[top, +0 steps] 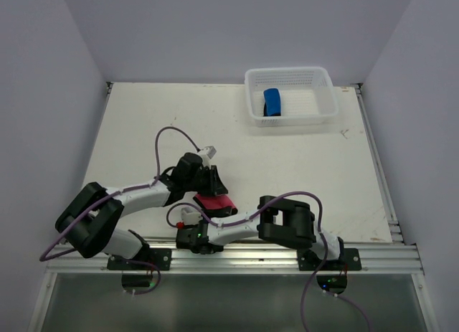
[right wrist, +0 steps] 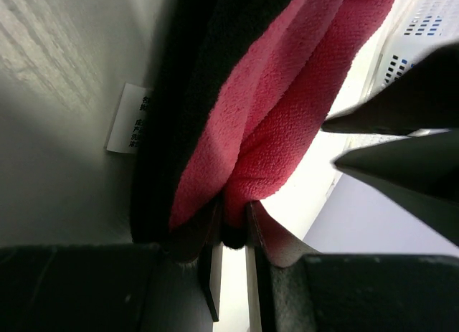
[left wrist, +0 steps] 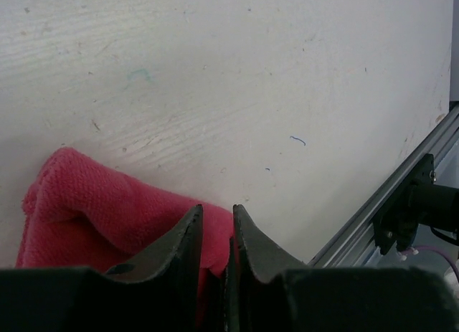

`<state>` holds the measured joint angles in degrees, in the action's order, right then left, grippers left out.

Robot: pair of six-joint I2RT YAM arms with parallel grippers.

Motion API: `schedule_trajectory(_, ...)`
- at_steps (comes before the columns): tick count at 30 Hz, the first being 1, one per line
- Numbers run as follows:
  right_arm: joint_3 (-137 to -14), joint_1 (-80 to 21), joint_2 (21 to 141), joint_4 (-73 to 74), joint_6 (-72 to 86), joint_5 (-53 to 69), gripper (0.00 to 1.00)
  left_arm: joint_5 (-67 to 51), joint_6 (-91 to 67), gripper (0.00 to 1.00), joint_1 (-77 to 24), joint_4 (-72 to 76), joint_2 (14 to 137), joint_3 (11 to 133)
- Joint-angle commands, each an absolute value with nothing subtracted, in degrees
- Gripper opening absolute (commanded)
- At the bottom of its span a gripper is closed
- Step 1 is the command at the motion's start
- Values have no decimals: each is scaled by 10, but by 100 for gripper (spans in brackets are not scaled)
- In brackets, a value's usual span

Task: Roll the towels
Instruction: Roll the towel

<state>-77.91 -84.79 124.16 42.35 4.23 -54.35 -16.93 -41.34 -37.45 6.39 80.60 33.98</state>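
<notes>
left gripper (left wrist: 217,211) narrow, closing over pink-red towel (top: 217,204) | right gripper (right wrist: 233,214) clamps its fold, steadying it for rolling | blue towel (top: 272,101) rolled in far-right basket (top: 290,70)

Pink-red towel (left wrist: 86,203): nubbly matt cloth. Table (left wrist: 251,74): scuffed matt white. Basket (top: 294,120): plastic mesh.

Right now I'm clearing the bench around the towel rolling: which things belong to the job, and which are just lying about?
Job:
pink towel, near the arms
blue towel, already rolled

Lying about:
white basket, holding the blue towel
</notes>
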Motion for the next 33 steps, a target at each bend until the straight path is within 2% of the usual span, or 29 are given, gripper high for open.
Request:
schedule_trajectory(1, -768, -834, 1293, 383, 76, -387, 0, -186, -424, 26, -378, 164, 830, 304)
schedule_trajectory(8, -759, -832, 1278, 376, 80, -390, 0, -161, -439, 20, -381, 199, 860, 246)
schedule_trajectory(14, -739, -822, 1206, 344, 119, -390, 0, -137, -455, 17, -384, 207, 868, 215)
schedule_trajectory(15, -732, -821, 1195, 338, 128, -392, 8, -134, -457, 17, -384, 207, 868, 213)
schedule_trajectory(17, -724, -821, 1157, 326, 151, -402, 14, -127, -461, 16, -384, 207, 868, 204)
schedule_trajectory(18, -718, -821, 1144, 323, 160, -405, 20, -125, -462, 16, -384, 207, 867, 200)
schedule_trajectory(22, -703, -821, 1079, 313, 199, -403, 31, -118, -467, 15, -384, 207, 869, 191)
schedule_trajectory(28, -690, -822, 993, 324, 233, -369, 42, -113, -481, 13, -384, 219, 871, 175)
schedule_trajectory(33, -649, -820, 913, 329, 271, -359, 45, -112, -483, 11, -384, 220, 867, 169)
